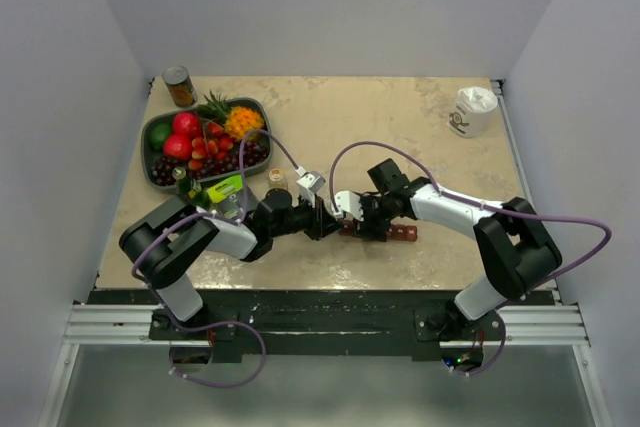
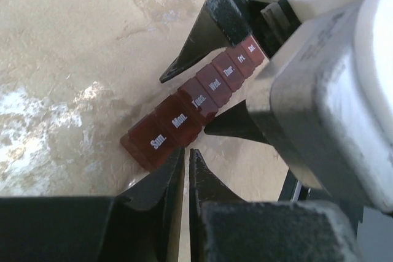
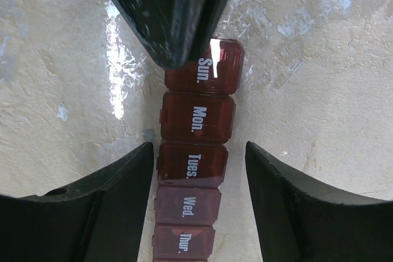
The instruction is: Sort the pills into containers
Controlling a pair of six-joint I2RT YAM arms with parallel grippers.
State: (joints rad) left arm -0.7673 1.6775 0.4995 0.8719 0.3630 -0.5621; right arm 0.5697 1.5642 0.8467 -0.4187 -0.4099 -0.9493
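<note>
The containers (image 1: 402, 234) are a dark red-brown strip of day-labelled lidded compartments lying near the table's front middle; all visible lids look closed. In the left wrist view the strip (image 2: 178, 121) runs from Sun. to Sat. My left gripper (image 2: 186, 156) is shut, and its tips hover above the Sun. end. It also shows in the top view (image 1: 327, 219). My right gripper (image 3: 199, 151) is open and straddles the strip (image 3: 196, 118) at the Tues. compartment without touching it; it also shows in the top view (image 1: 352, 217). The pills are in a small clear bottle (image 1: 277, 180) standing behind the left arm.
A grey-green fruit bowl (image 1: 152, 132) holds red fruit and dark cherries at the back left. A metal can (image 1: 180, 86) stands behind it. A green object (image 1: 225, 189) lies by the left arm. A white cup (image 1: 472, 111) stands at the back right.
</note>
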